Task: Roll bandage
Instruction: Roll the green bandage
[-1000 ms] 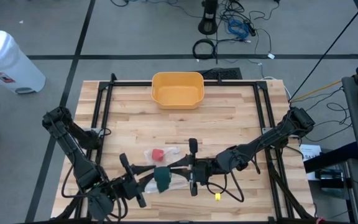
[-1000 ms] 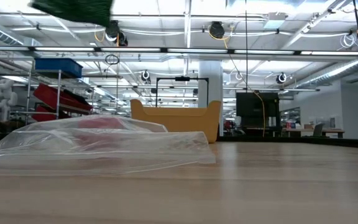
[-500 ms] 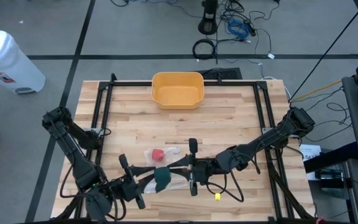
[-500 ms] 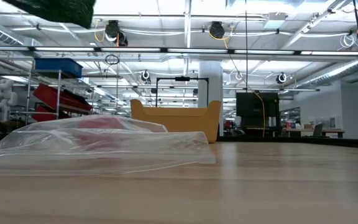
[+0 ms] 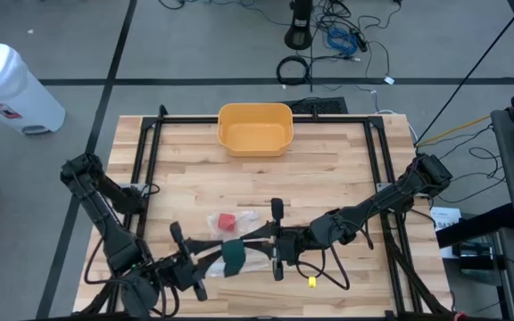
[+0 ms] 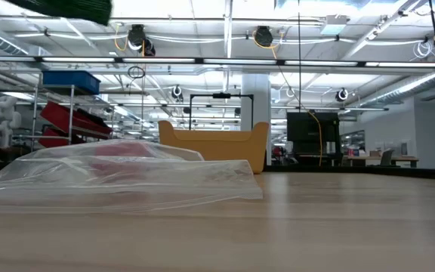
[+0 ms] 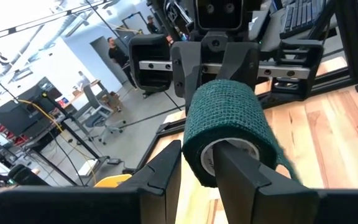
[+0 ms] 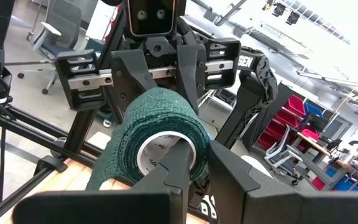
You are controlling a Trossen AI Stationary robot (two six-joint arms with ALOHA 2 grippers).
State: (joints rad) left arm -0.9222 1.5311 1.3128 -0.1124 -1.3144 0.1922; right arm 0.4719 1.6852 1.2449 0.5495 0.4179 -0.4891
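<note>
A dark green bandage roll (image 5: 231,256) with a white core hangs in the air above the table's near middle, held between my two grippers. My left gripper (image 5: 214,259) comes at it from the left, and my right gripper (image 5: 255,251) comes from the right. Each is shut on one end of the roll. In the left wrist view the roll (image 7: 225,124) fills the middle, with the right gripper behind it. In the right wrist view the roll (image 8: 154,124) stands before the left gripper. The low view shows only the roll's underside (image 6: 66,7) at the upper left. My left gripper pinches the wall of the roll at its left end (image 7: 207,163), one finger (image 7: 241,165) inside the white core and one outside. The fingers lie level, along the roll's axis. The roll is lifted clear of the table. My right gripper pinches the wall at the roll's right end (image 8: 194,158), one finger (image 8: 179,158) in the core and the other (image 8: 232,177) outside. It comes level from the table's right side, along the roll's axis. The roll hangs clear of the table.
A clear plastic bag (image 5: 226,220) with a red item inside lies on the wooden table (image 5: 328,178) just beyond the roll. A yellow bin (image 5: 254,127) stands at the far edge, and a small yellow piece (image 5: 311,282) lies near the front edge.
In the low view the roll's underside has drifted a little toward the table's left. Both grippers have kept their hold.
</note>
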